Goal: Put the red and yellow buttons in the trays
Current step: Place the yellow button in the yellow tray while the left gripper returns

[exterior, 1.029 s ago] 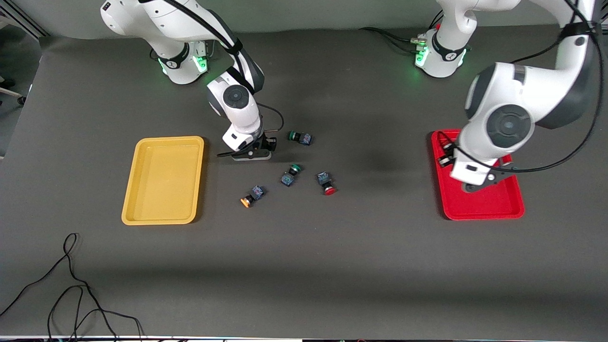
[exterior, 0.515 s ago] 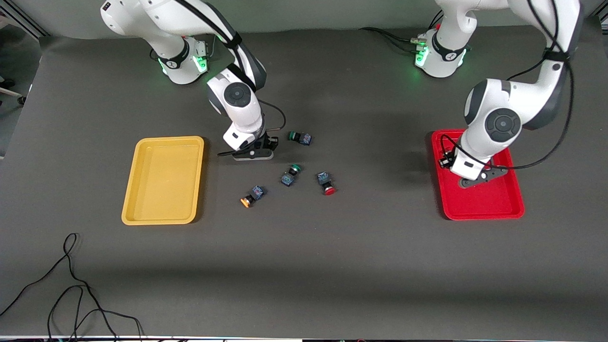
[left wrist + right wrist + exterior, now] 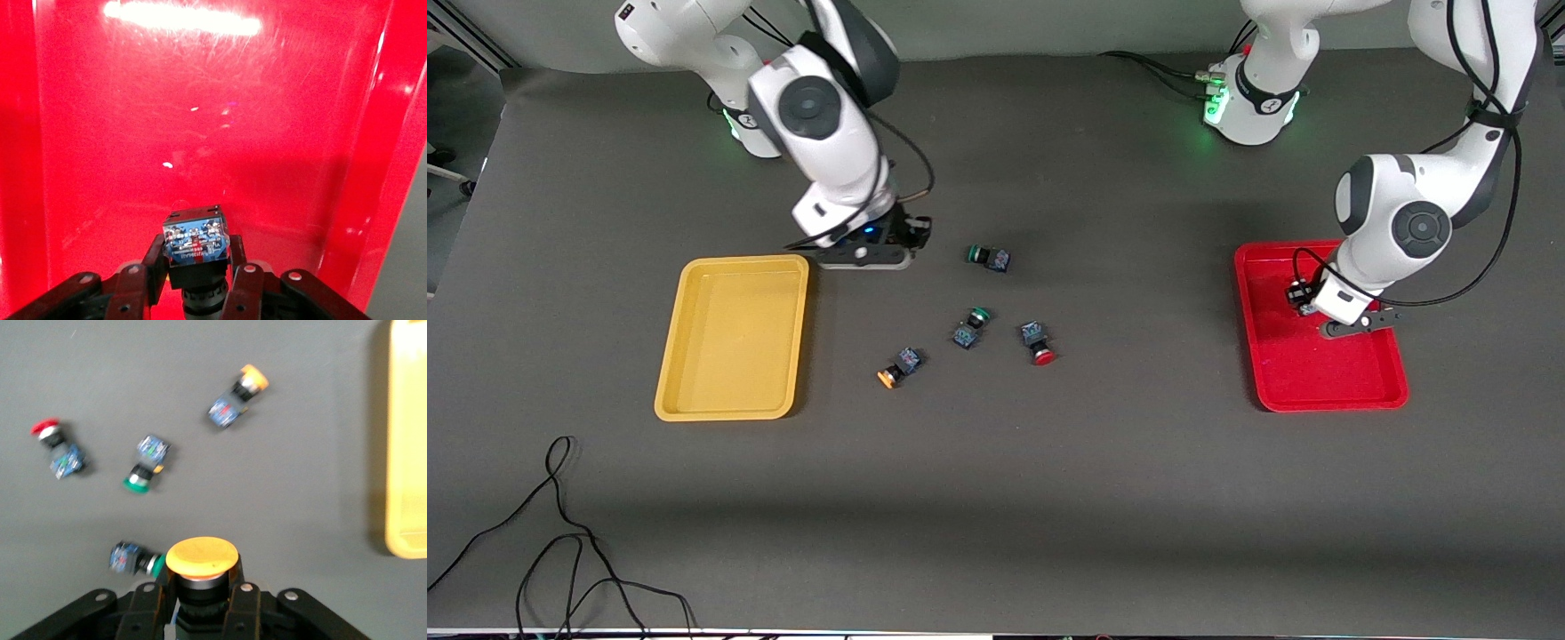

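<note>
A: Item one, right gripper (image 3: pixel 869 253)?
B: Raised over bare table beside the yellow tray (image 3: pixel 734 336), at that tray's corner farthest from the front camera. Fingers (image 3: pixel 148 603) clamped on a yellow-capped button (image 3: pixel 201 560), cap toward the wrist camera.

A: Item two, left gripper (image 3: pixel 1352 324)?
B: Low inside the red tray (image 3: pixel 1316 378), over the half farther from the front camera. Fingers (image 3: pixel 243 283) closed on a button body (image 3: pixel 195 241), blue terminal face outward; cap colour not visible.

A: Loose stock on the table?
B: Four pieces, all between the two trays and nearer the yellow one. One yellow-capped loose button (image 3: pixel 898 367), lying on its side, nearest the yellow tray. One red-capped button (image 3: pixel 1038 343), also on its side, toward the left arm's end of the group. Two green-capped buttons: one (image 3: pixel 970 327) between the yellow and red pieces, slightly farther from the front camera; the other (image 3: pixel 988 257) farther still, apart from the rest.

A: Trays?
B: Yellow tray holding nothing. Red tray floor bare wherever visible around the gripper.

A: Sundries?
B: Black cable (image 3: pixel 560 533) looped on the table near the front camera, at the right arm's end.
</note>
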